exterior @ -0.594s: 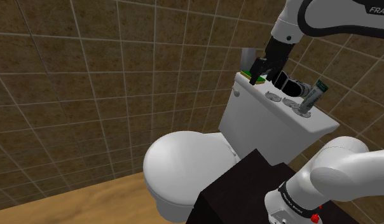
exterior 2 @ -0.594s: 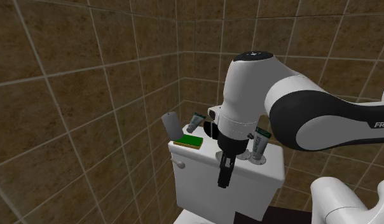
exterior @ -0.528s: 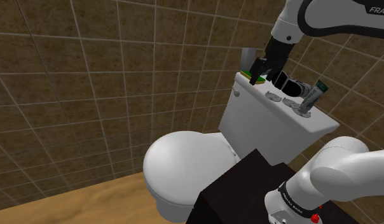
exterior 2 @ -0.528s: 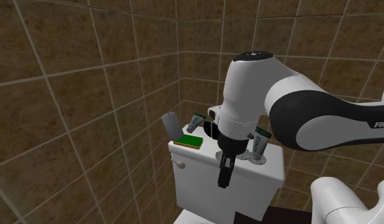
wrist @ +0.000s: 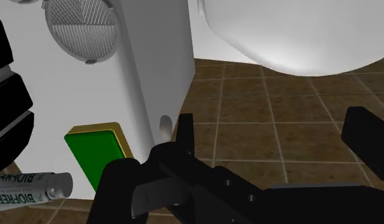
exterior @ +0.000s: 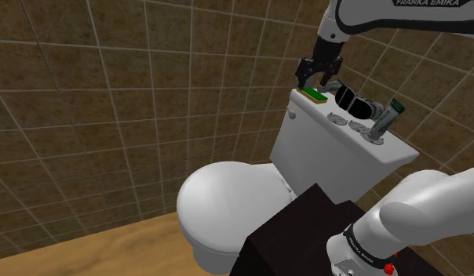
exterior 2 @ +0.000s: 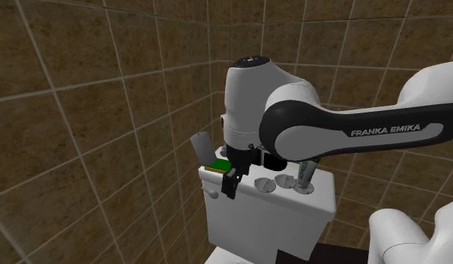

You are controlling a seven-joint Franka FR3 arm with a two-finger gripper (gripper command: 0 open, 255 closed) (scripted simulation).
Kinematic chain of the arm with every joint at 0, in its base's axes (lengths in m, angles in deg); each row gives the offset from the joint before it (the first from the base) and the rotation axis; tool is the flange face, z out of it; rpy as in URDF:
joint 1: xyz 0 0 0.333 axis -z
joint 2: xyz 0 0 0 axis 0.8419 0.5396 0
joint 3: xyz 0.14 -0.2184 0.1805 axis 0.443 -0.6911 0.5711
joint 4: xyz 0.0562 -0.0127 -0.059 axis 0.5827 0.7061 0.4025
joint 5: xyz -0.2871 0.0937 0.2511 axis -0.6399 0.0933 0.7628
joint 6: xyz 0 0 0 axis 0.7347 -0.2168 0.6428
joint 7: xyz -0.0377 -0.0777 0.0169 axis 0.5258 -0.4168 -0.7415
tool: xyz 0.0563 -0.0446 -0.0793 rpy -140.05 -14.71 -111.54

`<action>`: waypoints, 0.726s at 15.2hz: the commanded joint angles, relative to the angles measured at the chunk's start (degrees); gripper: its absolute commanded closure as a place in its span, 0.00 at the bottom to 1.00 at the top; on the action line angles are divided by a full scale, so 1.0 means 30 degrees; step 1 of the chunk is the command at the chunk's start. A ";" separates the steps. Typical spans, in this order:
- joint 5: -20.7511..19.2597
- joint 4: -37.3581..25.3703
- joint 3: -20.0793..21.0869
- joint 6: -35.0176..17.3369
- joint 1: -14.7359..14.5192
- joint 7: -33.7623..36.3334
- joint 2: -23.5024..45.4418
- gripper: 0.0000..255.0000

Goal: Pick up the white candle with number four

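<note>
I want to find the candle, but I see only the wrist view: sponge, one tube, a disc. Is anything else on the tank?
Observer: Yes. In the second exterior view a grey piece stands by the tank's end, beyond the sponge.
Operator: Does it carry a number?
Observer: Its face looks plain grey; I read none.
Operator: Any other tube?
Observer: A second tube stands at the tank's opposite end.

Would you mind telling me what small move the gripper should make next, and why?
Probably shift the gripper across the green sponge toward the grey candle at the tank's back corner. Its fingers are open and sit by the tank's front edge, with the sponge between them and the candle.
</note>
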State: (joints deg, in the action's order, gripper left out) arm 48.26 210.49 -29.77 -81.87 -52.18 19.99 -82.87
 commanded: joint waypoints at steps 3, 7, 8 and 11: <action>-0.0851 -0.2550 -0.0052 -0.0183 0.0740 0.1162 0.2780 0.00; -0.1672 -0.5359 -0.0239 0.0052 0.1369 0.2195 0.5404 0.00; -0.1867 -0.6114 -0.0300 0.0165 0.1512 0.2435 0.6056 0.00; -0.2416 -0.8520 -0.0537 0.0633 0.1894 0.3095 0.8023 0.00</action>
State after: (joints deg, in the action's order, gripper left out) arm 41.60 187.71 -31.25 -80.64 -46.81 28.43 -60.98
